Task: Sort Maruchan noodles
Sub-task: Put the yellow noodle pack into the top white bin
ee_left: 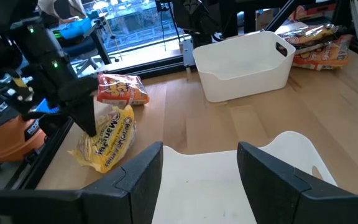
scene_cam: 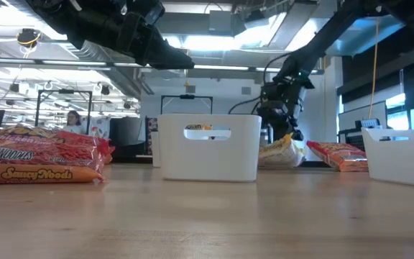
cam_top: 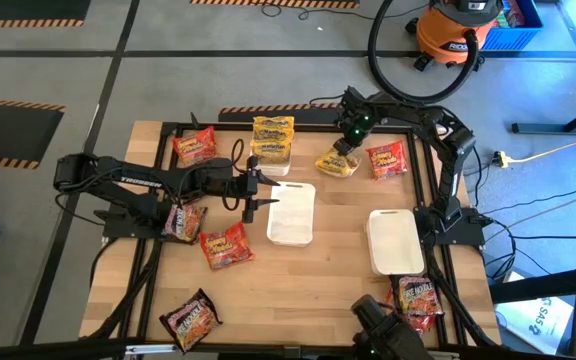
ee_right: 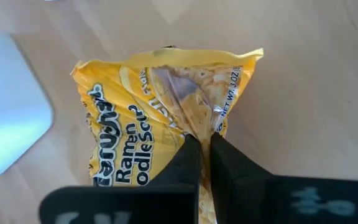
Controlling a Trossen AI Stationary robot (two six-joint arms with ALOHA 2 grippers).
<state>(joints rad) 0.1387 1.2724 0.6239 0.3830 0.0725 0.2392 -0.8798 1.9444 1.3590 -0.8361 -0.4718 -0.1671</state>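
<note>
Right gripper (ee_right: 199,149): pinching a fold of the yellow packet (ee_right: 160,118) between closed fingers.
Left gripper (ee_left: 197,162): hovering, fingers apart, over a white tray (ee_left: 272,149).
Progress: early, judging by packets lying loose all around; two of the trays looking empty.

We see a white tray (scene_cam: 208,146) at centre on the wooden table (scene_cam: 207,216). A red-orange noodle packet lies near left. Far behind the tray, the right gripper (scene_cam: 286,138) pinches a yellow packet (scene_cam: 282,153); another red packet (scene_cam: 338,155) lies right of it.
</note>
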